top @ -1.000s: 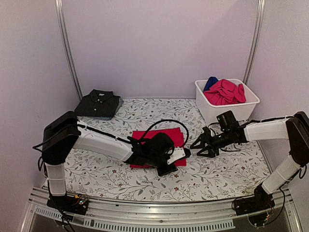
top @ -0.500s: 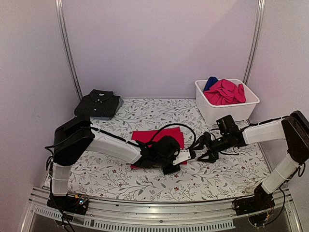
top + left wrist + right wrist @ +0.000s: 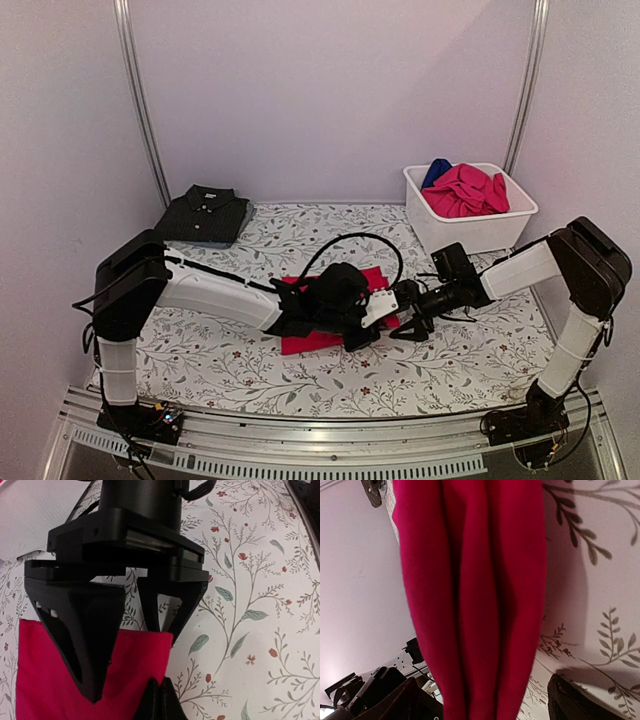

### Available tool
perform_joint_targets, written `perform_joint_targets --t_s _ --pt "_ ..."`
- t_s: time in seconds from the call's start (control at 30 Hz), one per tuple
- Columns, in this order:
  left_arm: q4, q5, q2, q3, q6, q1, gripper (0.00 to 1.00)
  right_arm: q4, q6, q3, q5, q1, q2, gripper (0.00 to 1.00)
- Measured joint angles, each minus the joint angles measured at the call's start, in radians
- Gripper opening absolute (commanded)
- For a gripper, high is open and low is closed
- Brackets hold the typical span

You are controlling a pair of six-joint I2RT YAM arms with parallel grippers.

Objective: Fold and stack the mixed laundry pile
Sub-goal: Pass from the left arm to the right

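Soft matt red tee (image 3: 330, 335) cloth; glossy white plastic tub (image 3: 470, 232); matt black plastic fingers (image 3: 90, 640).

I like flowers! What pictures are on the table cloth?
Leafy vines with tiny red flowers on the white cloth, clearest in the left wrist view.

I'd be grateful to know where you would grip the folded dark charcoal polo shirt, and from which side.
Grip the folded dark charcoal polo shirt along its near edge, coming in low from the front. It lies flat on another folded garment with collar and buttons facing the back wall, so the near edge is the plain fold.

Floral cloth (image 3: 300, 375) – bears red tee (image 3: 320, 338), charcoal polo (image 3: 203, 214), white tub (image 3: 470, 232)
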Motion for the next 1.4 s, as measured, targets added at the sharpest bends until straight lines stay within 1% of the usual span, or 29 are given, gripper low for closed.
perform_joint_targets --t_s 0.2,0.3,0.47,0.6,0.73,0.8,0.9,0.97,1.03,1.1,1.17,1.27,1.37,1.4 --pt "0.009 0.021 -0.032 -0.042 -0.01 0.0 0.0 0.069 0.034 0.066 -0.029 0.003 0.091 0.78" --pt "0.017 0.04 -0.06 -0.07 -0.023 0.0 0.0 0.122 0.047 0.095 -0.063 0.003 0.153 0.69" --pt "0.035 0.07 -0.086 -0.093 -0.041 0.0 0.0 0.222 0.081 0.12 -0.121 0.002 0.235 0.63" --pt "0.047 0.087 -0.09 -0.11 -0.051 0.0 0.0 0.275 0.105 0.124 -0.146 -0.01 0.264 0.55" --pt "0.051 0.102 -0.093 -0.129 -0.055 0.0 0.0 0.302 0.117 0.128 -0.156 -0.02 0.287 0.51" --pt "0.051 0.108 -0.1 -0.139 -0.055 0.0 0.0 0.31 0.117 0.145 -0.157 -0.024 0.303 0.48" --pt "0.051 0.114 -0.109 -0.145 -0.055 0.0 0.0 0.319 0.117 0.187 -0.154 -0.027 0.338 0.38" --pt "0.051 0.116 -0.112 -0.146 -0.055 0.0 0.0 0.32 0.119 0.209 -0.152 -0.027 0.359 0.28" --pt "0.051 0.116 -0.114 -0.148 -0.055 0.0 0.0 0.318 0.113 0.217 -0.15 -0.029 0.364 0.12" --pt "0.051 0.114 -0.118 -0.15 -0.055 0.0 0.1 0.316 0.109 0.224 -0.146 -0.029 0.367 0.01" --pt "0.05 0.106 -0.12 -0.15 -0.062 0.001 0.25 0.307 0.101 0.23 -0.142 -0.03 0.368 0.0" --pt "0.037 0.093 -0.125 -0.15 -0.092 0.006 0.46 0.257 0.071 0.245 -0.126 -0.031 0.364 0.0" --pt "0.011 0.071 -0.157 -0.163 -0.135 0.017 0.67 0.15 0.004 0.264 -0.095 -0.029 0.344 0.0" --pt "0.007 0.071 -0.18 -0.179 -0.154 0.026 0.76 0.101 -0.024 0.272 -0.081 -0.03 0.337 0.0"
